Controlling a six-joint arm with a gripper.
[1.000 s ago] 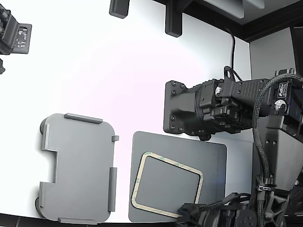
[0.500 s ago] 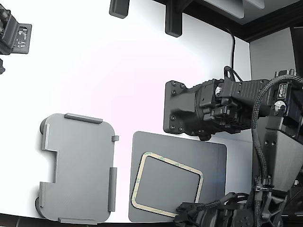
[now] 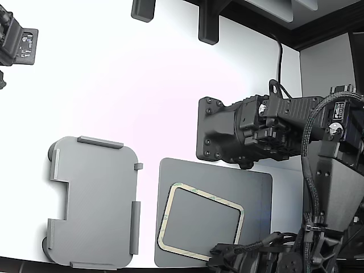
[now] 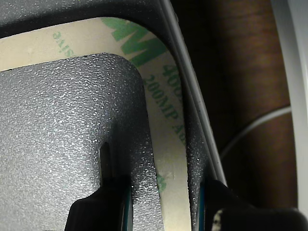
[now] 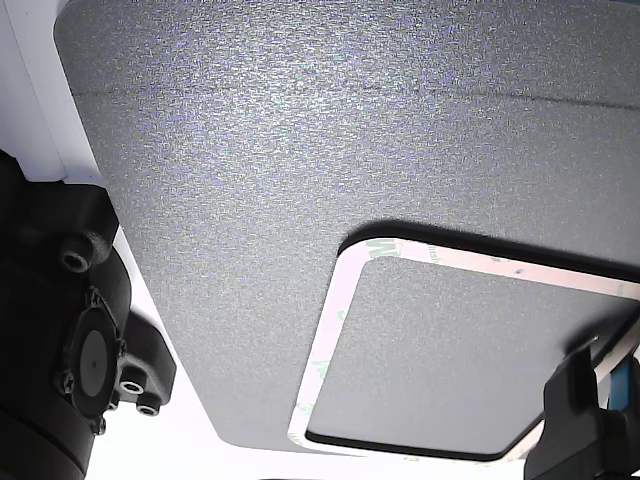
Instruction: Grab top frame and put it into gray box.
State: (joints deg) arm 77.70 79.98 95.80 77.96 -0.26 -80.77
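The top frame (image 3: 207, 196) is a thin cream ring with green print, lying flat on a dark gray mat (image 3: 253, 185) near the front edge. In the wrist view, one side strip of the frame (image 4: 168, 159) runs between my two fingertips. My gripper (image 4: 163, 202) is open, one dark finger (image 4: 103, 209) inside the ring and the other outside it. From the exterior view the gripper (image 3: 219, 255) sits low over the frame's front corner. The gray box (image 3: 96, 205), a light gray tray with raised tabs, lies empty to the exterior view's left of the mat.
A second black arm with a square plate (image 3: 219, 131) hangs still above the mat's far side. Black fixtures (image 3: 207, 25) stand along the back of the white table (image 3: 125, 91). A camera unit (image 3: 17, 42) sits at the far left.
The gripper and its cable have shifted slightly to the exterior view's left at the frame's front corner. The frame, mat and tray have not moved.
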